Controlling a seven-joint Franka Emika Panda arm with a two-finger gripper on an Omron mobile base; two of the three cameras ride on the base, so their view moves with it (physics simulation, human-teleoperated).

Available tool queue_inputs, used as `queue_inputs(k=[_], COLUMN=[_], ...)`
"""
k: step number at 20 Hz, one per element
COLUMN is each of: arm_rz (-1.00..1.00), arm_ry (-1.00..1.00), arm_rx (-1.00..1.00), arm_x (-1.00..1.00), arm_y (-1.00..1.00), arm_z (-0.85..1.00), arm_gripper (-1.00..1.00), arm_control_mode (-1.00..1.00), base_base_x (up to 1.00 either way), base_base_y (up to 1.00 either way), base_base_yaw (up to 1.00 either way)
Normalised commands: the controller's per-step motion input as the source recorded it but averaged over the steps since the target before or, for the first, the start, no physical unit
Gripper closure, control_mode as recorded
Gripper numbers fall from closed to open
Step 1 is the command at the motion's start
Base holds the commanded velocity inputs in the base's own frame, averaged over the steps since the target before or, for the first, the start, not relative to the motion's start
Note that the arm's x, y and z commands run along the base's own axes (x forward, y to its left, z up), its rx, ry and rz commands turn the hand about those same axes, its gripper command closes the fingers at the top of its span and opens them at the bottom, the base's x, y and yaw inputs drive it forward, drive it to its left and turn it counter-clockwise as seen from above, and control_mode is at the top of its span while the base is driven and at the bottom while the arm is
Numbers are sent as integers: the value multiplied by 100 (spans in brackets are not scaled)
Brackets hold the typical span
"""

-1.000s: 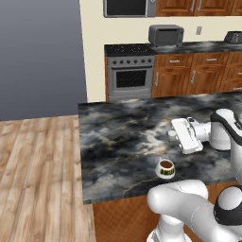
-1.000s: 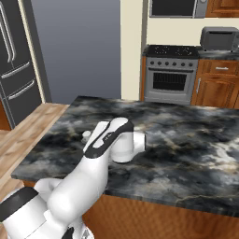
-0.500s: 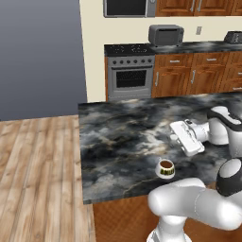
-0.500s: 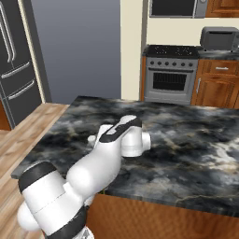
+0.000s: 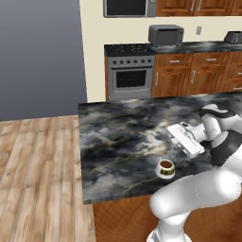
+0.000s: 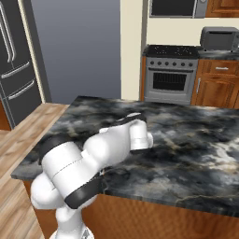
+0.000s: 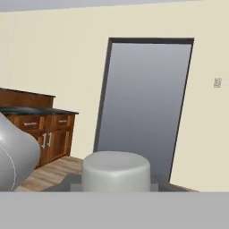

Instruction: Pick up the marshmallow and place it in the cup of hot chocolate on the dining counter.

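Your gripper (image 5: 174,137) sits above the dining worktop (image 5: 123,137), level with the surface, with the hand pointing toward the room's left side. In the hand view the marshmallow (image 7: 116,171) shows as a pale stubby cylinder directly ahead of the camera, between the jaws. The jaws are closed down on the marshmallow and hold it clear of the worktop. The cup of hot chocolate (image 5: 165,168) stands on the worktop near its front edge, just below and to the near side of your gripper, upright, brown liquid visible inside. The stove (image 5: 129,75) stands against the far wall.
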Motion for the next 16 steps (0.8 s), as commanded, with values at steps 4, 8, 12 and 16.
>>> queue_inputs(k=[4, 8, 12, 16], arm_rz=[1, -1, -5, -8], arm_ry=[0, 0, 1, 1], arm_rx=[0, -2, -2, -3], arm_x=[0, 0, -3, -11], arm_y=[0, 3, 10, 13], arm_z=[-18, -21, -18, -8], arm_gripper=[100, 100, 100, 100], arm_control_mode=[-100, -100, -100, -100], base_base_x=[0, 0, 0, 0], base_base_y=[0, 0, 0, 0], base_base_yaw=[0, 0, 0, 0])
